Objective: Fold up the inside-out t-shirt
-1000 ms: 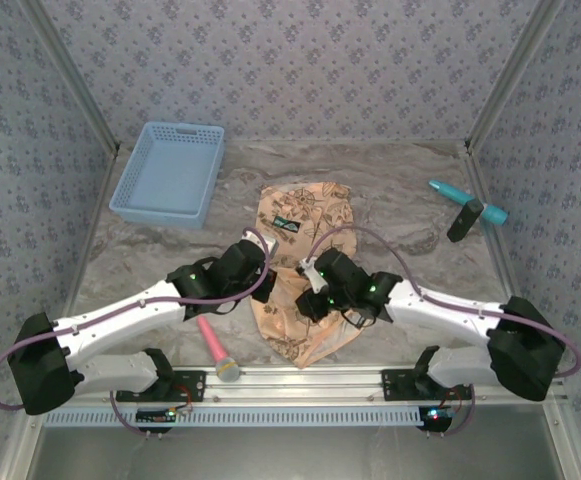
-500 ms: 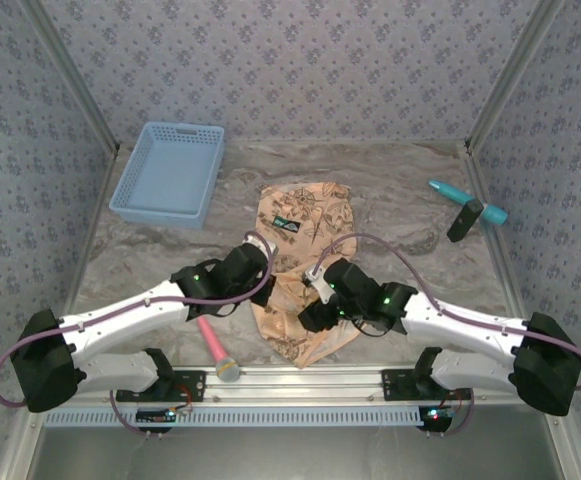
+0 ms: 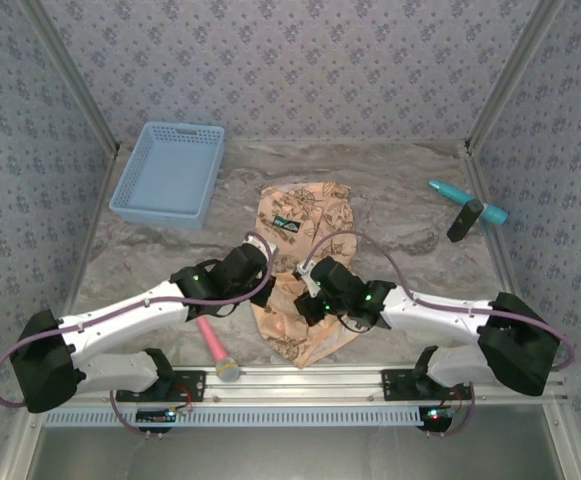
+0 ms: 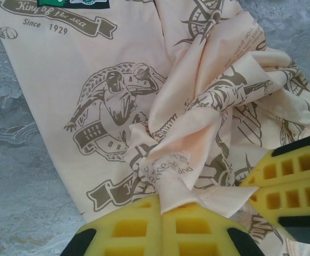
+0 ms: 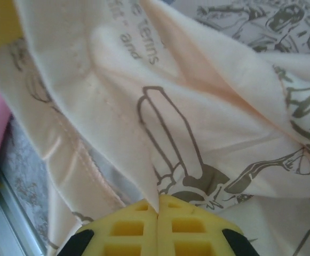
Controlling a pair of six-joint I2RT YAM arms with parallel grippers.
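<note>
left arm [image 3: 120,315], right arm [image 3: 440,312] converge lower center; left gripper [image 4: 161,205], right gripper [image 5: 158,210] both pads-together, clamped on t-shirt [image 4: 117,80].

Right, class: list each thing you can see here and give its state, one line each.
inside-out t-shirt: bunched, unfolded, pinched by both grippers.
left gripper: shut on the t-shirt's cloth.
right gripper: shut on the t-shirt's cloth.
blue basket: upright, empty.
pink tool: lying flat.
teal tool: lying flat.
</note>
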